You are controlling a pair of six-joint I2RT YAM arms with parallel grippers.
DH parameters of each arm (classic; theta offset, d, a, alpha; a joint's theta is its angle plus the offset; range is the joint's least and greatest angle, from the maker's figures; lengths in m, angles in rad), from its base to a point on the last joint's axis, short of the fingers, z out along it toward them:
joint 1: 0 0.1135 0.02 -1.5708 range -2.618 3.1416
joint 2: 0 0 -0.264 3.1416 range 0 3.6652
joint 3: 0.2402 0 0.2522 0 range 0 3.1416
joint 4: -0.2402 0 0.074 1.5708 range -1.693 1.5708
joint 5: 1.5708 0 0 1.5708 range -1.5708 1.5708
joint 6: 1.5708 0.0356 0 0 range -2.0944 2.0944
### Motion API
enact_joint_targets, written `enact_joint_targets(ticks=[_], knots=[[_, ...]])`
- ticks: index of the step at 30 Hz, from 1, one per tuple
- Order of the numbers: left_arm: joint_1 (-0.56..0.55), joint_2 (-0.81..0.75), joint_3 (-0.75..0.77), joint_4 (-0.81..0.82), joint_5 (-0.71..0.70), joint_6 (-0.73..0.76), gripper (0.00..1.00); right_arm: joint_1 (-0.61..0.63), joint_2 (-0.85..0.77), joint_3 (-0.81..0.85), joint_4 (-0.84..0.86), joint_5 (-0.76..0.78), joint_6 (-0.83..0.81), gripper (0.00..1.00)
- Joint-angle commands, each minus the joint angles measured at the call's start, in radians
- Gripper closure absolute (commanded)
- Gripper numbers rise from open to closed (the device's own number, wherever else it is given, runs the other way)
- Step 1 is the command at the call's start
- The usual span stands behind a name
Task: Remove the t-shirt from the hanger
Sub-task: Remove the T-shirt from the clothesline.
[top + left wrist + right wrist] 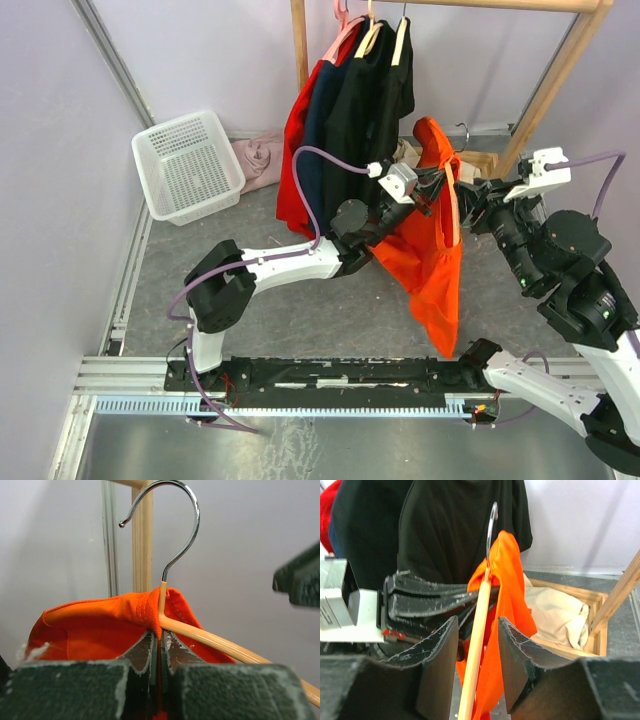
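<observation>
the left arm (280, 262) is reaching forward and rightward, elbow low, and the left gripper (160, 641) is clamping tight on a fold of the orange t-shirt (90, 630). the right arm (560, 260) is standing tall and bending back leftward, and the right gripper (477, 625) is facing it, fingers (440, 650) standing apart.

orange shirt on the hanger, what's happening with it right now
The left gripper is shut on the orange t-shirt at its collar, right by the neck of the hanger. The right gripper is open, with one finger on each side of the hanger's peach arm. The hook is free of the rack, and the shirt is not yet off the hanger.
</observation>
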Motion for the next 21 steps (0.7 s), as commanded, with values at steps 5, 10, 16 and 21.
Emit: enact_joint_targets(ticks=[5,10,16,21], knots=[[-0.020,-0.079,-0.030,0.023,-0.052,-0.019,0.97,0.002,0.091,0.117,0.090,0.082,-0.024,0.55],[-0.020,-0.096,-0.054,0.027,-0.066,-0.014,0.97,0.002,0.155,0.190,0.074,0.153,-0.003,0.56],[-0.021,-0.110,-0.067,0.031,-0.072,-0.005,0.97,0.002,0.172,0.228,0.036,0.234,0.051,0.59],[-0.020,-0.115,-0.065,0.025,-0.074,-0.002,0.97,0.002,0.180,0.266,-0.020,0.228,0.079,0.60]])
